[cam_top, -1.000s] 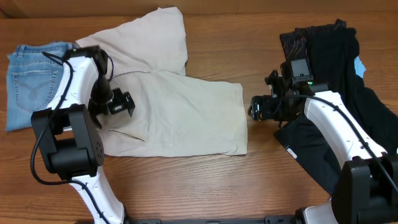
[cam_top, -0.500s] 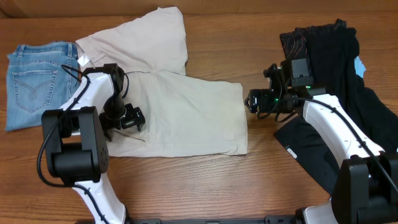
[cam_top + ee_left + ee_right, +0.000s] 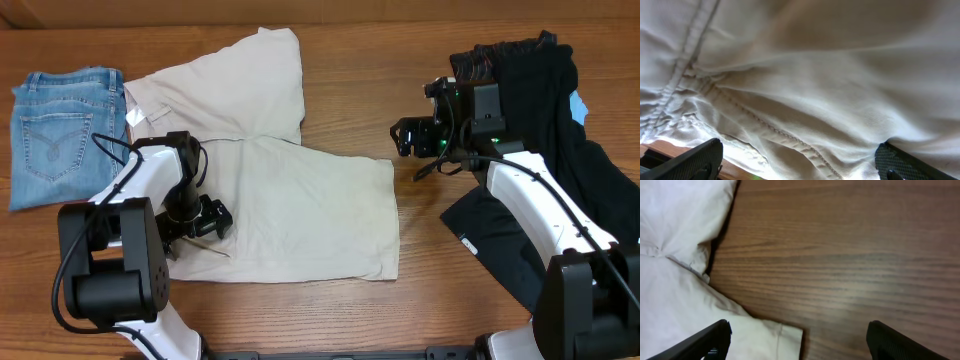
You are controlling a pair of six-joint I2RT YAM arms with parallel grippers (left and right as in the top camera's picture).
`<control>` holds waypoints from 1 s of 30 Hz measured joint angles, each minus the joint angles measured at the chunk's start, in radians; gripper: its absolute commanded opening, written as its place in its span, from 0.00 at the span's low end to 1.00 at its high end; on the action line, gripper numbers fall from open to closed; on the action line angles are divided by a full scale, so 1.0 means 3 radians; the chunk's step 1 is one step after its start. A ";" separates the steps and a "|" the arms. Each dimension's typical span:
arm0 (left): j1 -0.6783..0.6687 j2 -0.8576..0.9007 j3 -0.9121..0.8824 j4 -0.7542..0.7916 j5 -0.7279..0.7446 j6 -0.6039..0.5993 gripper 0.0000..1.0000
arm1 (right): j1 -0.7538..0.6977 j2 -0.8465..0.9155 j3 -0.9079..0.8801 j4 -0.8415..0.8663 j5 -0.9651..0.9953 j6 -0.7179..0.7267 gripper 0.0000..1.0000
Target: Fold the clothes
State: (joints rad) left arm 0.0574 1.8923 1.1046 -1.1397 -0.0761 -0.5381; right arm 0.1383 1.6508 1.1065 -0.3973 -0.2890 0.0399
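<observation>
Left gripper (image 3: 205,222), jaws wide apart and empty, presses on the waist end of the pale beige cotton shorts (image 3: 300,200), which lie spread at the middle of the wooden table (image 3: 420,312). Right gripper (image 3: 408,138), likewise apart and empty, hangs beside their hem. Folding looks unstarted; next, each must pinch an edge.

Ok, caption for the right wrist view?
Open right gripper over the wooden table at the edge of the cream shorts.

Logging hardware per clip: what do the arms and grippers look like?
Both have white shells with black joints. Thin black cables run along the left arm and right arm. The left gripper and right gripper are black, and a small green light glows near the right one.
</observation>
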 measured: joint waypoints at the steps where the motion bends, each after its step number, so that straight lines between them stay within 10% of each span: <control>1: -0.0013 -0.0050 -0.0046 0.0018 -0.0015 -0.0025 1.00 | -0.0001 0.0000 0.0000 0.0027 -0.0015 -0.0028 0.90; 8: -0.0282 -0.0877 -0.0814 0.0117 -0.0262 -0.0198 0.97 | -0.0001 0.0000 0.0000 0.0050 -0.0071 -0.0109 0.90; 15: -0.0696 -0.1778 -0.0852 0.1521 0.0000 -0.0062 0.83 | -0.0001 0.0000 -0.0001 -0.0013 -0.0071 -0.0123 0.91; 30: -0.1022 -0.0809 -0.0806 0.1701 0.0483 0.0254 0.85 | -0.0001 0.0000 -0.0001 -0.0076 -0.0071 -0.0125 0.91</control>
State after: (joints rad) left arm -0.2493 1.6497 0.8627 -0.6292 0.0689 -0.4618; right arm 0.1379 1.6508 1.1061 -0.4202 -0.3103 0.0025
